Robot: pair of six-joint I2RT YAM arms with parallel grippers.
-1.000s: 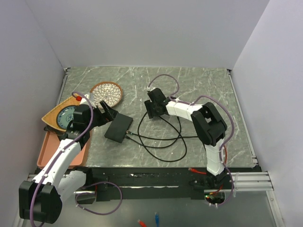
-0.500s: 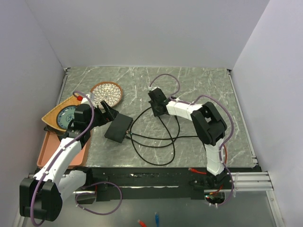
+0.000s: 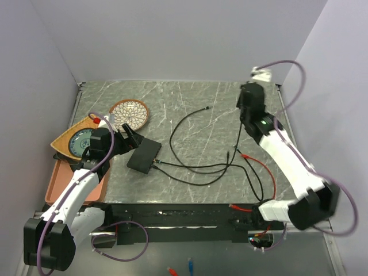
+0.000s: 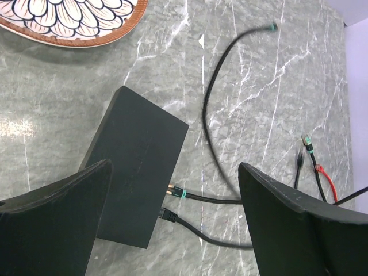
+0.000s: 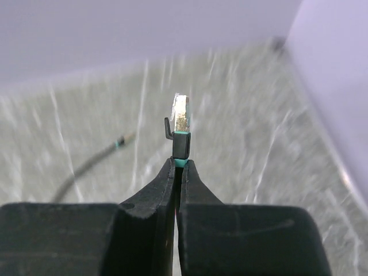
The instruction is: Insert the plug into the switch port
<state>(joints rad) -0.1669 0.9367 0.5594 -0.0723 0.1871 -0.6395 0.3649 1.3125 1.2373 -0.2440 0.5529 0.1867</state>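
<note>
Plug point(image 5: 180, 123) pinched tip-out in right gripper point(image 5: 177, 168) jaws, far right; switch point(image 3: 144, 155) lies well left on bench point(image 3: 218, 115), port edge facing right, under left gripper point(image 4: 172, 172), jaws wide, empty.

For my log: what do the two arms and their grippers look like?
The left arm and right arm both have white link shells, black joints and a mauve cable looping alongside. The right arm shows a small green light near its wrist. The left gripper has broad matte-black wedge fingers; the right gripper has slim black tapered ones.
</note>
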